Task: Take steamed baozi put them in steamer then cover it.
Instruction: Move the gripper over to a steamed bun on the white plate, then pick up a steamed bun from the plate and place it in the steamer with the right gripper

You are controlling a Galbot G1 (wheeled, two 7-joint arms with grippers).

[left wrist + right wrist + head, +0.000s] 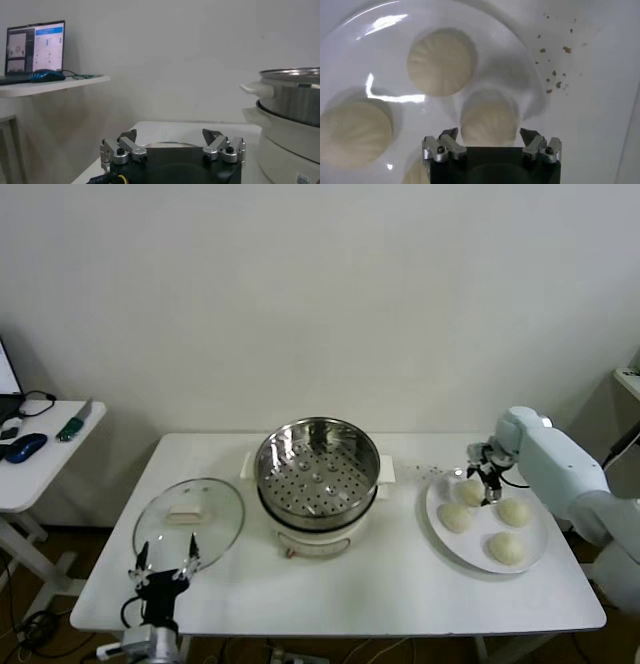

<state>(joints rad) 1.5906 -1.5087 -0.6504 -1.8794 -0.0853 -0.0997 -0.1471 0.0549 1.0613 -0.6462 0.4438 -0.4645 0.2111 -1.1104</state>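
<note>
Right hand (pixel 488 484) is spread wide over the far-left bun (pixel 487 120) on the plate (pixel 436 509), nothing held: centre it, drop straight, close gently to avoid squashing, then carry to the empty steamer (pixel 318 474) mid-counter; left hand (pixel 165 569) idles spread by the lid (pixel 190 522).

The white table (pixel 400 594) bears the steamer (pixel 318 484), a glass lid (pixel 190 519) and a white plate (pixel 445 544).
</note>
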